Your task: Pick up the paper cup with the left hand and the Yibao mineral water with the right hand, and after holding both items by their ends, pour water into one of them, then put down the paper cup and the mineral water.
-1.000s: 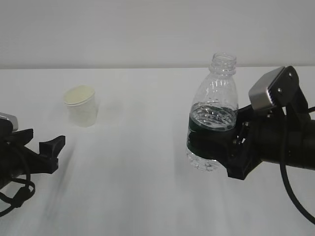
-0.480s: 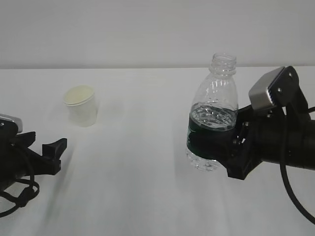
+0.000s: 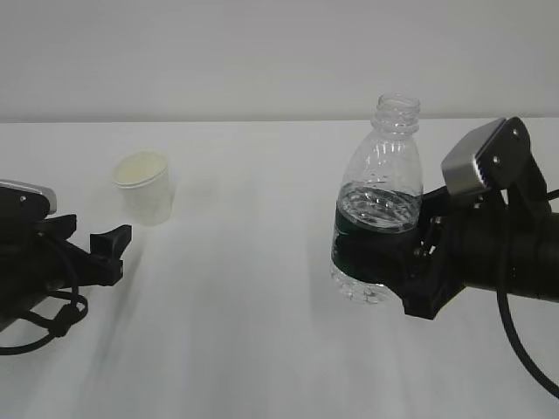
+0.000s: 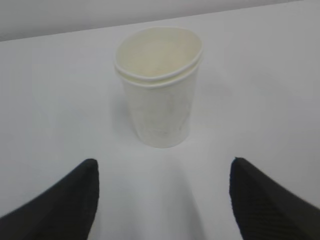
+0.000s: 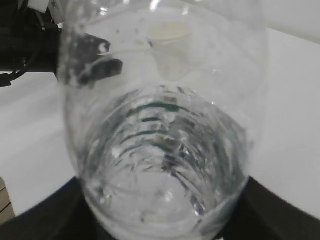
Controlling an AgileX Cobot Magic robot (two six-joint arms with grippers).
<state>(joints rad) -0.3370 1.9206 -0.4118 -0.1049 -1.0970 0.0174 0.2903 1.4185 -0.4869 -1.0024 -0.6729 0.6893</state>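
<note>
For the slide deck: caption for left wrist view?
Open left gripper faces the upright paper cup on the white table.

One paper cup point(image 3: 145, 187), one Yibao mineral water point(image 3: 377, 206), two end effectors: left point(image 3: 103, 247), right point(image 3: 403, 264)

A plain white table point(image 3: 262, 349) fills the lower two thirds of the exterior view, its far edge meeting a pale wall across the upper third. One small white paper cup point(image 3: 144, 188) stands upright on it at the left of the frame, about mid-height, its cream inside showing. In the left wrist view the same cup point(image 4: 160, 87) sits upper centre, throwing a faint shadow.
</note>
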